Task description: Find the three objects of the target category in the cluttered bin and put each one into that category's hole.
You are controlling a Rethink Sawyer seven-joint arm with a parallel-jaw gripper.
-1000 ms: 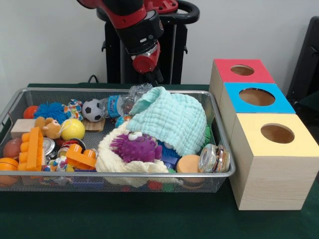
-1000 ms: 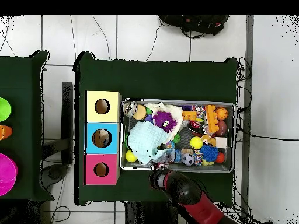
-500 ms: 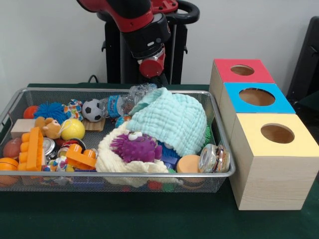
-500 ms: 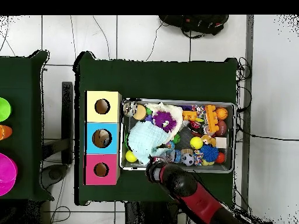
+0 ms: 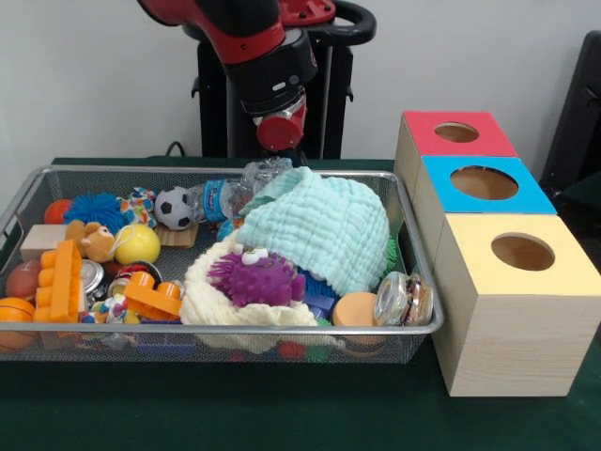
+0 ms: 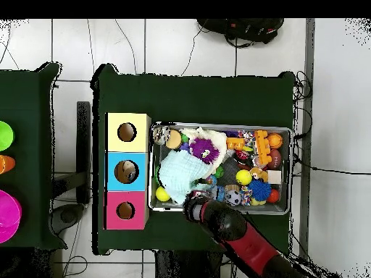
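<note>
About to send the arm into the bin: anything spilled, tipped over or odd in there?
Nothing has spilled outside the mesh bin. One oddity: a mint green cloth is draped in a mound over the right half, hiding whatever lies beneath. A clear plastic bottle lies on its side at the far edge, below the gripper.

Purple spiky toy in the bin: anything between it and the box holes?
The purple spiky toy lies uncovered on the cream cloth. Toward the boxes, the mint cloth mound rises beside it, then the bin's wall. The three holes, e.g. the yellow box, look unobstructed.
</note>
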